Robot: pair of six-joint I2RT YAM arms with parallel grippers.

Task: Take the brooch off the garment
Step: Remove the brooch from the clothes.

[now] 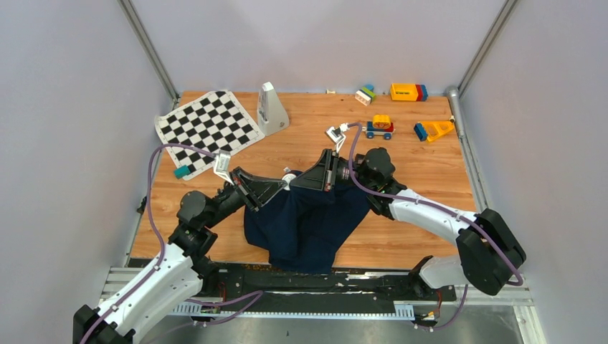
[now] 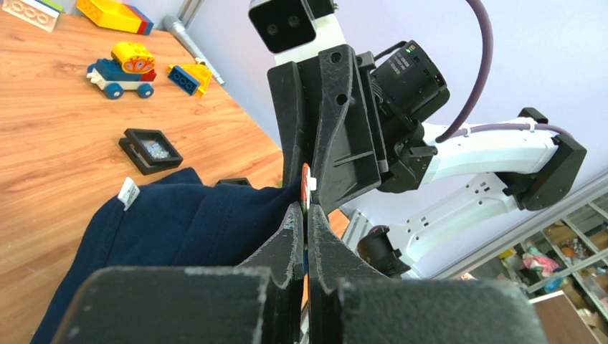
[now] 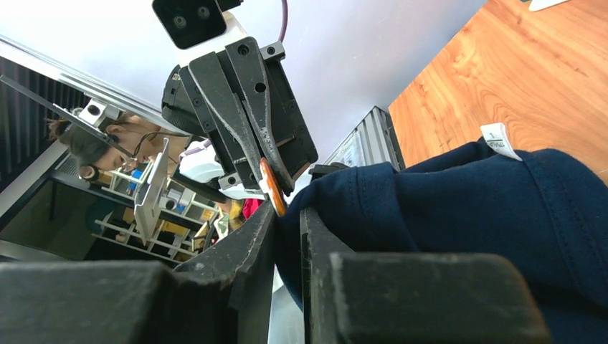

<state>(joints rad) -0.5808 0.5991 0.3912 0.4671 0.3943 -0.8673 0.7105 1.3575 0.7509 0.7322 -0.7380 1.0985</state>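
With left gripper [image 2: 302, 209] pressed together, pinches orange brooch [image 2: 306, 183] edge-on; with right gripper [image 3: 288, 213], nips garment [image 3: 466, 208] fold just beside it, likely anchoring cloth against the pull. Holds that fold raised over middle of table [image 1: 430, 179], above heap toward near edge.
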